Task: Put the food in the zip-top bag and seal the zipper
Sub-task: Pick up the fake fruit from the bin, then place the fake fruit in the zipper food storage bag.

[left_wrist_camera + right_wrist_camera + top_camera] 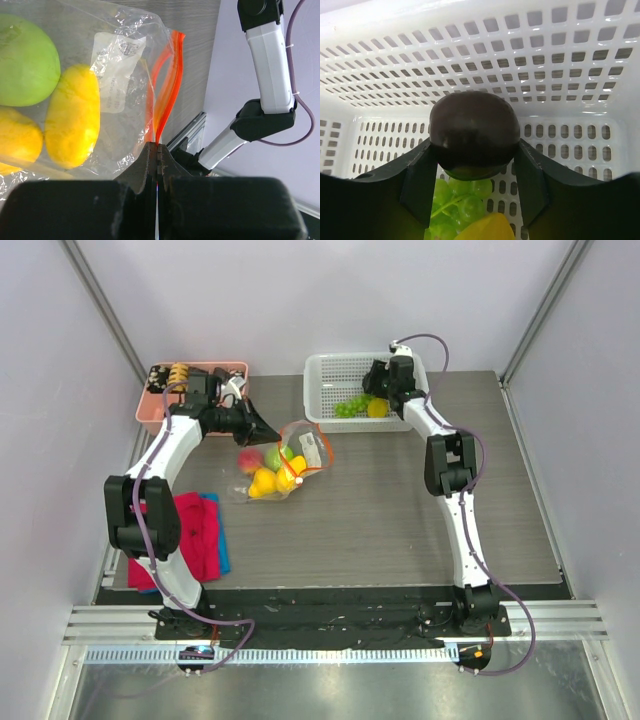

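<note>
Zip-top bag (283,462) lies on the tabletop (400,530) between the two arms, closer to the left one. It already holds a green apple (22,60), lemons (72,117) and a red fruit (250,458) (probably the red apple). The left tool (157,150) is pressed together on the orange zipper strip (167,90) at one end of the mouth.

The right tool (386,380) hangs over the white basket (325,375), clamped on the dark plum (472,132). Grapes (460,205) and a spare lemon (485,227) lie beneath it in the basket.

What the next move turns on, I judge, is this: the bag's mouth lies to the left of the right tool and nearer the arm bases. The opening is turned toward the basket, and the bag's long axis runs from there back toward the left arm. The right arm is the one to carry the plum across and drop it through the orange loop.
</note>
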You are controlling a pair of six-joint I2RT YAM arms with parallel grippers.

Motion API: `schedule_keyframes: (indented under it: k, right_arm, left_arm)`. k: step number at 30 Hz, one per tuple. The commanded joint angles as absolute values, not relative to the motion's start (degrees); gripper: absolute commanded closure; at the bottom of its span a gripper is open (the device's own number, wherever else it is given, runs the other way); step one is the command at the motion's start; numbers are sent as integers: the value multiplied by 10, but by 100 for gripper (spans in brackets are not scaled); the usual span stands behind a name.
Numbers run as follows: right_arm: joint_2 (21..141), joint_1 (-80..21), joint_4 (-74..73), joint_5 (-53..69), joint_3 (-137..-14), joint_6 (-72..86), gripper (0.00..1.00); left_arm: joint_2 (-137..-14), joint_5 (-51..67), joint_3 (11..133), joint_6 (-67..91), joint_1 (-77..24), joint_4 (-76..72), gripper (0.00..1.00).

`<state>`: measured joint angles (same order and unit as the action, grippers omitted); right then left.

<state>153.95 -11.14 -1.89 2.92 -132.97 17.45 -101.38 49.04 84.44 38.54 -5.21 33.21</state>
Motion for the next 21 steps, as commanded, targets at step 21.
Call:
schedule_keyframes:
  k: [21]
  right_arm:
    - [985, -201, -129, 365, -872, 111, 75]
  left_arm:
    - [-978, 519, 882, 429, -47, 290, 100]
